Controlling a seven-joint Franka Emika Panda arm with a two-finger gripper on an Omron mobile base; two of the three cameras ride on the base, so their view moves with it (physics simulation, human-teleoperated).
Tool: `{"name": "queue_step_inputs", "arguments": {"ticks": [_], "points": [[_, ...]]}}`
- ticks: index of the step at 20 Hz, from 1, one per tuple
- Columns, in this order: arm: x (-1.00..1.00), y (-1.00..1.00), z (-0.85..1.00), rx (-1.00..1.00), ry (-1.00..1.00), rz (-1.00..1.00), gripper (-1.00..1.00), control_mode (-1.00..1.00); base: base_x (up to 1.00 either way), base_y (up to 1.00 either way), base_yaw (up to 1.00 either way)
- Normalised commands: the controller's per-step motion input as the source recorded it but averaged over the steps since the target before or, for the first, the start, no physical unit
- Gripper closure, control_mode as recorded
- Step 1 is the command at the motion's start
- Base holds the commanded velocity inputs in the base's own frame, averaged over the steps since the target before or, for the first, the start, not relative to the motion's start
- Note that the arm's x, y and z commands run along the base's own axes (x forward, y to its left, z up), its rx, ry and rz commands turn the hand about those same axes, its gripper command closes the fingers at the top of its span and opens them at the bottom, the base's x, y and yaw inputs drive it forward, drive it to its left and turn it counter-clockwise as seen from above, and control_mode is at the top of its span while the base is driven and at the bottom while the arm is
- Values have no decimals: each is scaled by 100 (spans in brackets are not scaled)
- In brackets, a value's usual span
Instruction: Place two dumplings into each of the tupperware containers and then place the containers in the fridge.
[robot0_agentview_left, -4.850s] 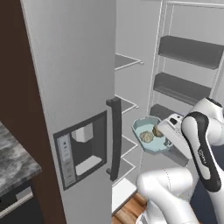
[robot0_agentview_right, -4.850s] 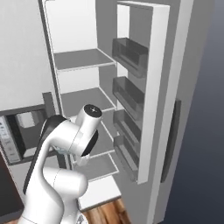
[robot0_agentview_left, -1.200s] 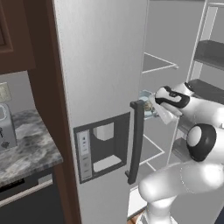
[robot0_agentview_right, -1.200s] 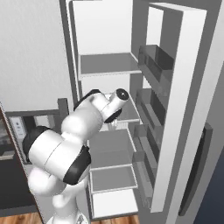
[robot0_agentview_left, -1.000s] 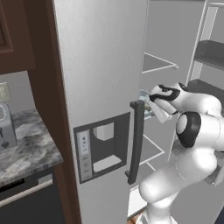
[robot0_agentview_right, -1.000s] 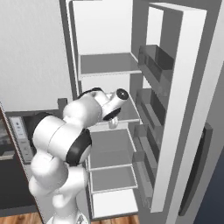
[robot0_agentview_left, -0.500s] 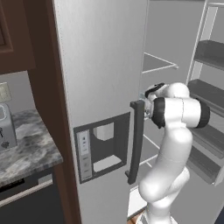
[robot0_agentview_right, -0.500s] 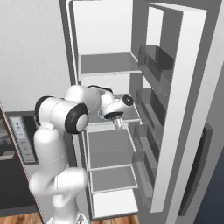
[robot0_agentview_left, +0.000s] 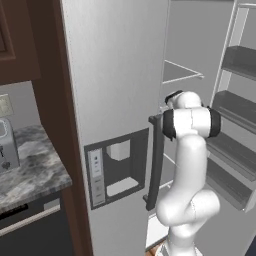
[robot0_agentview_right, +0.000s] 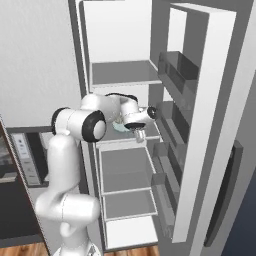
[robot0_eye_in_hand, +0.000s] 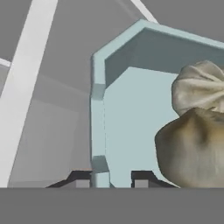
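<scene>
Jaws straddle the pale blue tub's (robot0_eye_in_hand: 131, 118) rim, barely parted (grip uncertain); two dumplings (robot0_eye_in_hand: 194, 144) inside.

You're looking at a pale blue-teal container (robot0_eye_in_hand: 120, 113) with a lighter rim; its inner wall reads a duller grey-teal. In it, one dumpling (robot0_eye_in_hand: 199, 89) is pale beige-cream, the other dumpling (robot0_eye_in_hand: 190, 151) a darker tan-brown (both with a creased, pleated look). The fridge (robot0_agentview_left: 117, 75) is pale grey outside, with a dark bar handle (robot0_agentview_left: 156, 160) and a dark-framed dispenser panel (robot0_agentview_left: 114, 167). Its shelves (robot0_agentview_right: 125, 72) show grey with white edges. The counter (robot0_agentview_left: 27, 167) has a mottled grey marble pattern beside dark brown cabinetry (robot0_agentview_left: 20, 42).
</scene>
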Motion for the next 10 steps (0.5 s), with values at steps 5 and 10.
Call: {"name": "queue_step_inputs", "arguments": {"ticks": [5, 10], "points": [[-1, -7, -3, 2, -33, 2, -100, -100, 0, 0, 0], [-48, 1, 16, 0, -43, 1, -100, -100, 0, 0, 0]]}}
